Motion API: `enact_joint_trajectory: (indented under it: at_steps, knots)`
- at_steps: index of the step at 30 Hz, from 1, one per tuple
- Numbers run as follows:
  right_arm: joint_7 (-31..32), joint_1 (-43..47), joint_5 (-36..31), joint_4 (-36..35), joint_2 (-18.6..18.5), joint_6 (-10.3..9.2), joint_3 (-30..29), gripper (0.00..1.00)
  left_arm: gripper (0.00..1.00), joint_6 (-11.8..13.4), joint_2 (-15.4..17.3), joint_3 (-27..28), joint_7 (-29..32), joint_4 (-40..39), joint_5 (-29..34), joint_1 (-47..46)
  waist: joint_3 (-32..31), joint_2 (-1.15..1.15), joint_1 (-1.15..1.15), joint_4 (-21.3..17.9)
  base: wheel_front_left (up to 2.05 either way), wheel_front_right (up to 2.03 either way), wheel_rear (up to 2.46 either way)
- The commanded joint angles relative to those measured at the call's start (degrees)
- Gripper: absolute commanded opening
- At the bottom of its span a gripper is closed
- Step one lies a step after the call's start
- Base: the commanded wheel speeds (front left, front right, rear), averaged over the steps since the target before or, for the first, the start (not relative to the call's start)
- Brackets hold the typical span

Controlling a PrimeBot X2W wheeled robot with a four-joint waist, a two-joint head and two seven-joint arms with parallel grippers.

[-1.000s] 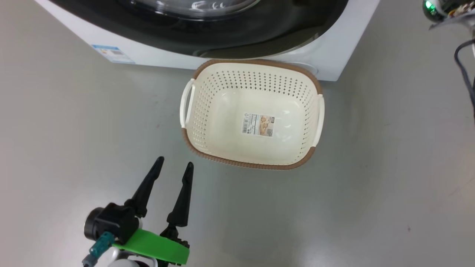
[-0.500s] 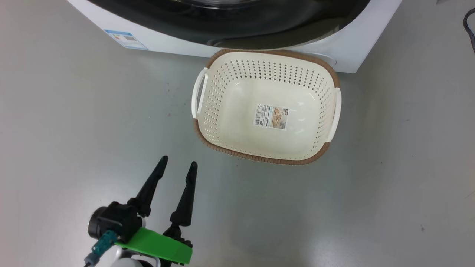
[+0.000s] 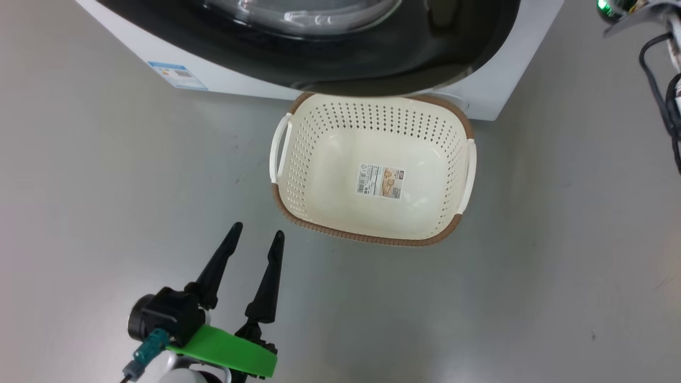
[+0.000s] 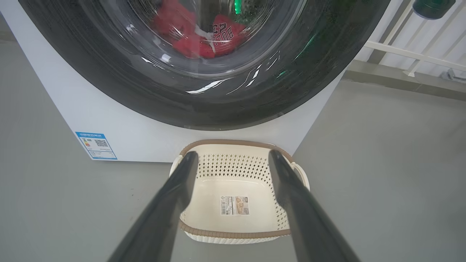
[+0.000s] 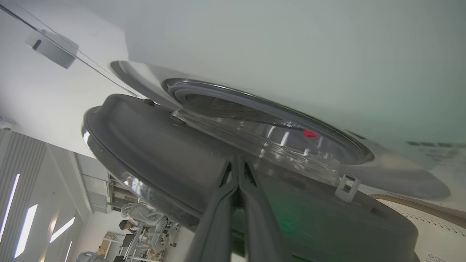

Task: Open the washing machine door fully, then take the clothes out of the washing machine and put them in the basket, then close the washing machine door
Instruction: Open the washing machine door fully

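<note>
The washing machine (image 3: pixel 239 80) stands at the top of the head view, and its black-rimmed washing machine door (image 3: pixel 372 53) hangs over the basket (image 3: pixel 367 238). The cream basket sits empty on the floor against the machine's front. My left gripper (image 3: pixel 257 230) is open, low and left of the basket, holding nothing. In the left wrist view the left gripper (image 4: pixel 233 156) frames the basket (image 4: pixel 233 234), and the red clothes (image 4: pixel 193 36) show through the door (image 4: pixel 218 105) glass. My right gripper (image 5: pixel 237 162) is shut, its tips against the inner face of the ajar door (image 5: pixel 145 145). A scrap of red clothes (image 5: pixel 309 133) shows in the gap.
A blue label (image 3: pixel 178 74) marks the machine's lower corner. Grey floor spreads around the basket. Part of my right arm with a green light (image 3: pixel 617 8) and dark cables (image 3: pixel 659 96) are at the top right. A white railing (image 4: pixel 418 54) stands beside the machine. A person (image 5: pixel 127 225) sits far behind.
The head camera has swung, so the whole picture shifted up and back down. The left gripper stays open in the same place, and the basket has not moved.
</note>
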Motion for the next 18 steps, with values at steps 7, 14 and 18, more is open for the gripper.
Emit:
enact_joint_trajectory:
  at_steps: [7, 14, 18]
  knots:
    - [1.9, 6.3, -1.3, -2.9, 2.4, 0.02, 1.8, 0.0, 1.0, -0.3, 0.9, 1.3, -0.7, -0.8, 0.1, 1.3, -2.8, 0.0, 0.0, -0.2, 0.0, 0.0, 0.0]
    - [2.9, 10.7, -1.7, -5.1, 2.8, 0.02, 2.1, 0.0, 1.0, -0.3, 0.9, 1.5, -0.7, -0.8, 0.5, 2.8, -6.1, 0.0, 0.0, 0.3, 0.0, 0.0, 0.0]
    - [3.8, 12.9, -2.0, -6.0, 3.3, 0.02, 2.5, 0.0, 1.0, -0.3, 0.9, 1.6, -0.7, -0.7, 0.8, 3.5, -7.5, 0.0, 0.0, 0.5, 0.0, 0.0, 0.0]
